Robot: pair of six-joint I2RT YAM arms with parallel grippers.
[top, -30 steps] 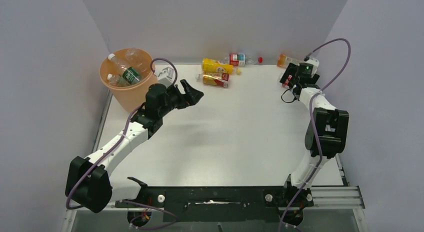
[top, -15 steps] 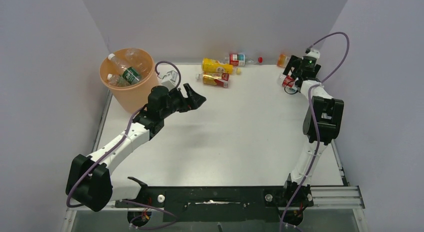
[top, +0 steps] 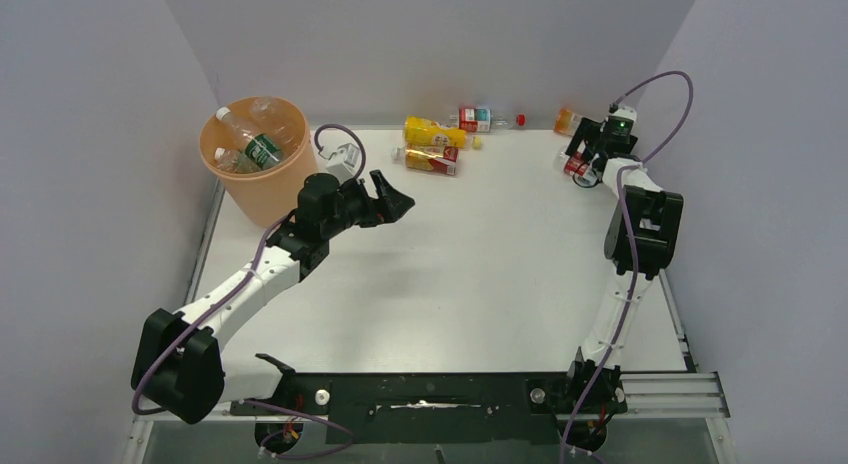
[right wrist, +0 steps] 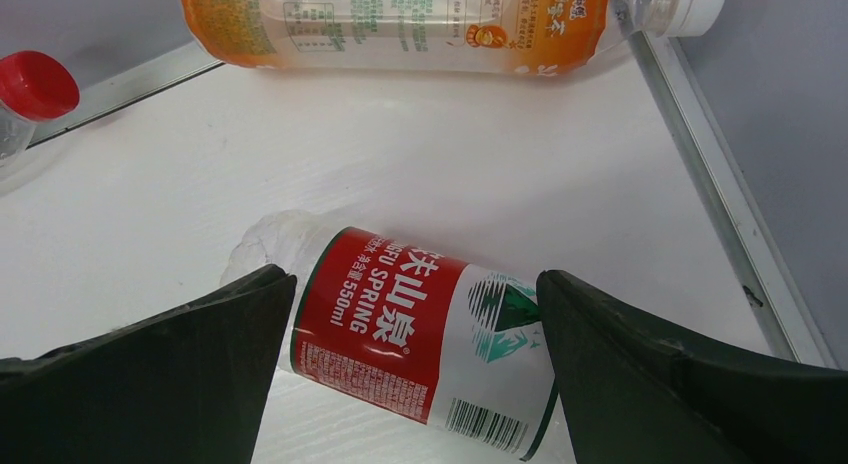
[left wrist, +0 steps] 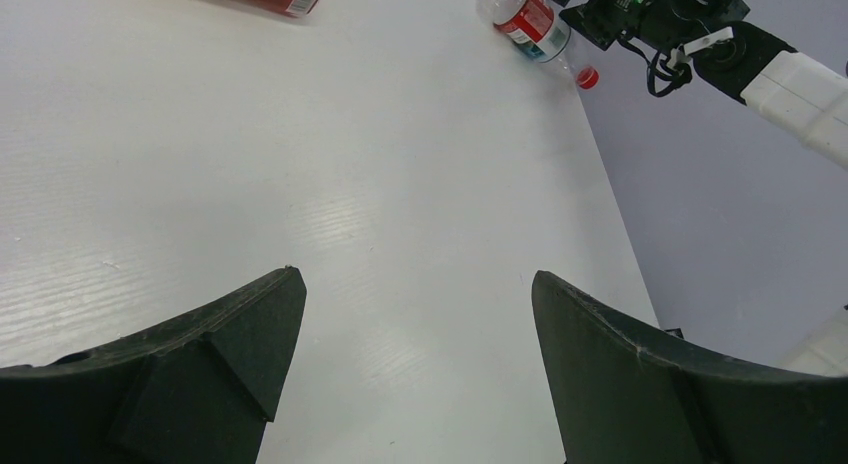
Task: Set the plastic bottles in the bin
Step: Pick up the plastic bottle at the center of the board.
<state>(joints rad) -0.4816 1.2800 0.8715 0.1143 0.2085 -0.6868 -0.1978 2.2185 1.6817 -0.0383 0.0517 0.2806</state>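
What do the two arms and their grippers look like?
The left arm and right arm have white links and bulky black joint housings. A purple-grey cable runs along each. The left gripper and right gripper have matte black, wedge-shaped fingers. A green light glows on the right wrist.

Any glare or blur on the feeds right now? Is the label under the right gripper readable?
Right wrist: sharp, print on the red-label bottle reads clearly, no glare. Left wrist: in focus, a soft sheen on the table. Top external: even light, no hot spots.
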